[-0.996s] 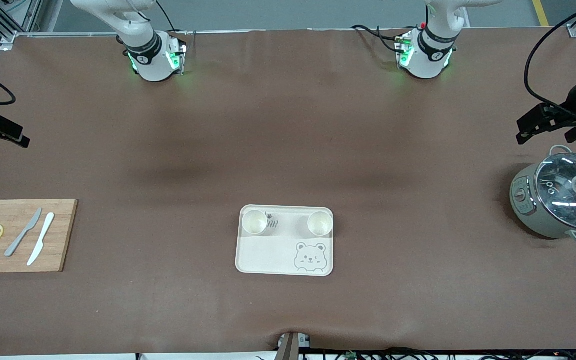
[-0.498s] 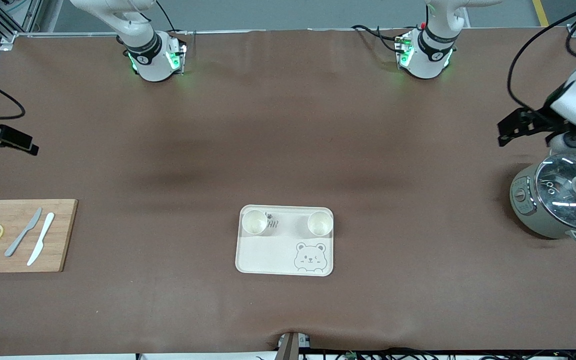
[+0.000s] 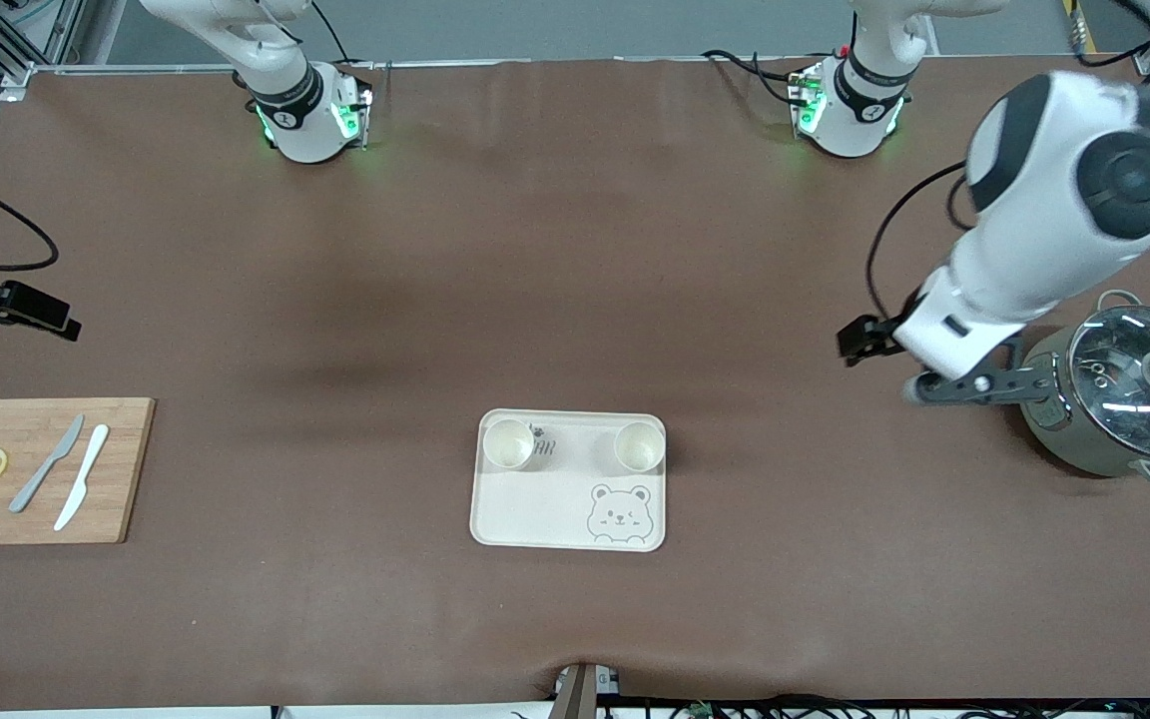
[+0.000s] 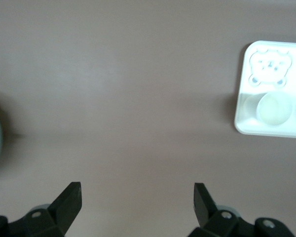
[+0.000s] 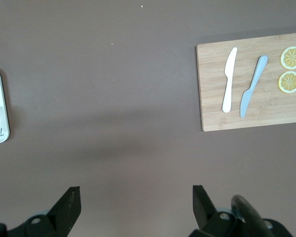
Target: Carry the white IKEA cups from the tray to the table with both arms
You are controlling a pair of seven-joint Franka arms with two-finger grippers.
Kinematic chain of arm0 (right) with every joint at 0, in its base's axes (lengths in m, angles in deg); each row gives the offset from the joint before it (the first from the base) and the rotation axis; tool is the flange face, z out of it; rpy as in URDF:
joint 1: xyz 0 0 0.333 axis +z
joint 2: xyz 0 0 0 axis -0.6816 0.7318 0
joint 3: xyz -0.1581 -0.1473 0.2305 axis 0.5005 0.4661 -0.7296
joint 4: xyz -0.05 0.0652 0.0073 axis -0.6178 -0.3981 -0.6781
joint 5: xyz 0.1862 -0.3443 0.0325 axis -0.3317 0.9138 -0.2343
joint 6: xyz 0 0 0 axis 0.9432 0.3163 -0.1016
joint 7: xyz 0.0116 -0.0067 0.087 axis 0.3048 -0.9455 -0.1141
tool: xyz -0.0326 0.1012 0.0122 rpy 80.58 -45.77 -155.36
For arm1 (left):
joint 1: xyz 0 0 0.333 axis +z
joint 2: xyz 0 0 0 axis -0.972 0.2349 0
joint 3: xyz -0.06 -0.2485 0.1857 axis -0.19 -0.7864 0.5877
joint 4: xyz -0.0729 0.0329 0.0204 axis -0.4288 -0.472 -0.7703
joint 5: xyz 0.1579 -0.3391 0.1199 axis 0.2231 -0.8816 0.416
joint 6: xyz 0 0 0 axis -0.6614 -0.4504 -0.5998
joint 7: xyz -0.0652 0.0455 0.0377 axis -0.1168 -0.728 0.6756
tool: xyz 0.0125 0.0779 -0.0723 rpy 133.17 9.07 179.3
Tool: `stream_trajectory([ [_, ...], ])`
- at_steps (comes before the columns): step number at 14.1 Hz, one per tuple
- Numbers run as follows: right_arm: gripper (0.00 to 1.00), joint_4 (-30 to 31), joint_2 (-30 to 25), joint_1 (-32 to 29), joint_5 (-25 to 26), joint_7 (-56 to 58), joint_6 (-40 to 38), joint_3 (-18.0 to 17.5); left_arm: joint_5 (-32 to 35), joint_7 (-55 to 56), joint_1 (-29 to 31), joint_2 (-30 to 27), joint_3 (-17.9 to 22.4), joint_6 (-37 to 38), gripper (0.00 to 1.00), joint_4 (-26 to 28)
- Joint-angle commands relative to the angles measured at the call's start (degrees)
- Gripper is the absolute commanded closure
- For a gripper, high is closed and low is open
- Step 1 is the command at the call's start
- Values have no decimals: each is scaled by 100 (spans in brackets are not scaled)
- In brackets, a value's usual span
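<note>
From the front, the left arm had swung well inward since a moment before, its left gripper [image 3: 879, 364] now over bare table [image 3: 575, 250] beside the rice cooker [image 3: 1119, 399], heading for the tray [image 3: 569, 509]. The right gripper [image 3: 31, 312] had barely shifted, hanging at the table's edge above the cutting board [image 3: 36, 469]. So the reach had only begun: both white IKEA cups [image 3: 509, 443] sat on the tray, along its edge farthest from the camera.

Left wrist view: fingers [image 4: 71, 197] splayed wide, empty, over brown table, tray and one cup [image 4: 274, 108] off ahead.

Right wrist view: fingers [image 5: 69, 205] likewise apart, nothing held, cutting board, two knives [image 5: 229, 79] and lemon slices [image 5: 291, 58] below.
</note>
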Motion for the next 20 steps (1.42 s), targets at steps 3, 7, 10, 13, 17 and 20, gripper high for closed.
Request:
stream_trajectory([
  [3, 0, -78, -3, 21, -19, -103, 143, -19, -44, 649, -683, 760, 6, -982, 0, -124],
  [7, 0, -42, 190, 74, -36, -94, 608, -19, -61, 1194, -860, 1428, 6, -1581, 0, -299],
  [10, 0, -34, 515, 83, -45, -59, 768, -19, -26, 1203, -1175, 1876, 58, -1906, 0, -563],
  [13, 0, -25, 840, 66, -124, -51, 1013, -28, 53, 1309, -1308, 2167, 68, -2336, 2, -590],
  [17, 0, -16, 1288, 74, -895, -86, 1144, -28, 53, 1309, -1440, 2606, 76, -3066, 21, -581],
  [20, 0, -7, 1622, 302, -1012, -147, 1645, -19, 53, 1353, -1484, 2625, 85, -3120, 38, -555],
])
